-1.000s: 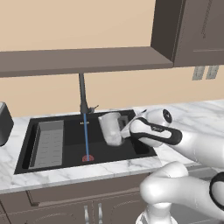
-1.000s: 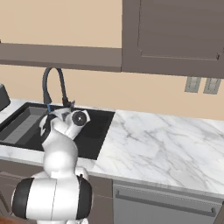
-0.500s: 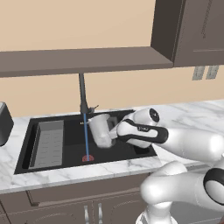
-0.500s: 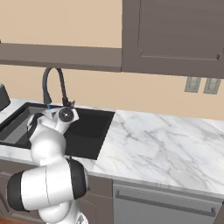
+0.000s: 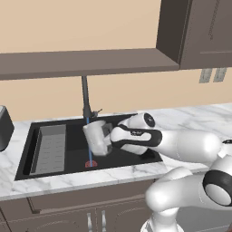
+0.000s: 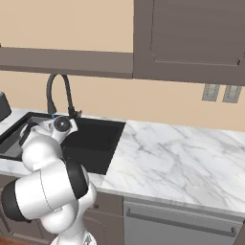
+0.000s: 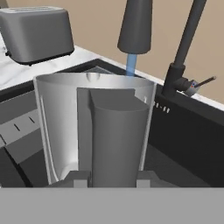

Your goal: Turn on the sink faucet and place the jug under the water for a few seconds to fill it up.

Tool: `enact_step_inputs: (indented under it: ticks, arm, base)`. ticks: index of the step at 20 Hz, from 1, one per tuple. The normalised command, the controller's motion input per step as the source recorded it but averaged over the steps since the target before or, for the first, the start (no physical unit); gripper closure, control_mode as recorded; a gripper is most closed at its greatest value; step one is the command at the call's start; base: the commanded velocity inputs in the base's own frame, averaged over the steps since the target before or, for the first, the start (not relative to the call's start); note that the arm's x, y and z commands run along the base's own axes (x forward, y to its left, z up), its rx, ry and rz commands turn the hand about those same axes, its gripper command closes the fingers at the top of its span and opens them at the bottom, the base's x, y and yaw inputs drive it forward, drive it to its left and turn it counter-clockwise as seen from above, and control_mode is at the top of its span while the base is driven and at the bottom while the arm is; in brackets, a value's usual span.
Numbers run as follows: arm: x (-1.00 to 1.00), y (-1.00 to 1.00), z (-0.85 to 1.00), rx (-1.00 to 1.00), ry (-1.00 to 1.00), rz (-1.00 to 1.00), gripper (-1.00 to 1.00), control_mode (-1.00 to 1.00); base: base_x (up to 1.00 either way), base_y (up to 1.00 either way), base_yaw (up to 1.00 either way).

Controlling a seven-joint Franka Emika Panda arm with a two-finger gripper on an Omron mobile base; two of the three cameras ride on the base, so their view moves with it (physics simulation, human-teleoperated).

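The dark sink faucet [image 5: 84, 96] rises behind the black sink [image 5: 136, 156], and its gooseneck [image 6: 56, 86] arches over the basin. A thin blue stream of water [image 5: 89, 142] falls from the spout [image 7: 135, 26] to the red drain [image 5: 91, 164]. My gripper [image 5: 110, 137] is shut on the pale translucent jug [image 5: 96, 137] and holds it upright above the basin. The stream runs along the jug's left side. In the hand view the jug [image 7: 61, 127] sits close up, with the water [image 7: 131, 64] dropping at its far rim. Whether the water lands inside, I cannot tell.
A grey ribbed tray [image 5: 50, 147] lies in the sink's left half. A toaster [image 7: 37, 30] stands on the marble counter left of the sink. The faucet's small lever [image 7: 202, 82] sticks out by its base. Marble counter [image 6: 182, 158] spreads to the right.
My arm has carried the jug leftward across the basin, from right of the stream to against it. The water keeps running.
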Motion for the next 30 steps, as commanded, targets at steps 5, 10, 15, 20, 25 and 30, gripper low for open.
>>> enact_step_inputs:
  ticks: [5,10,15,20,25,30]
  arm:
    - [0.01,0.15,0.0,0.0,0.0,0.0,1.0,-1.0]
    - [0.01,0.04,0.0,0.0,0.0,0.0,1.0,-1.0]
    - [0.08,0.0,0.0,0.0,0.0,0.0,1.0,-1.0]
    - [0.13,0.0,0.0,0.0,0.0,0.0,1.0,-1.0]
    - [0.08,0.0,0.0,0.0,0.0,0.0,1.0,-1.0]
    - [0.06,0.0,0.0,0.0,0.0,0.0,1.0,-1.0]
  base:
    - [0.0,0.0,0.0]
    - [0.0,0.0,0.0]
    - [0.0,0.0,0.0]
    - [0.0,0.0,0.0]
    - [0.0,0.0,0.0]
    - [0.0,0.0,0.0]
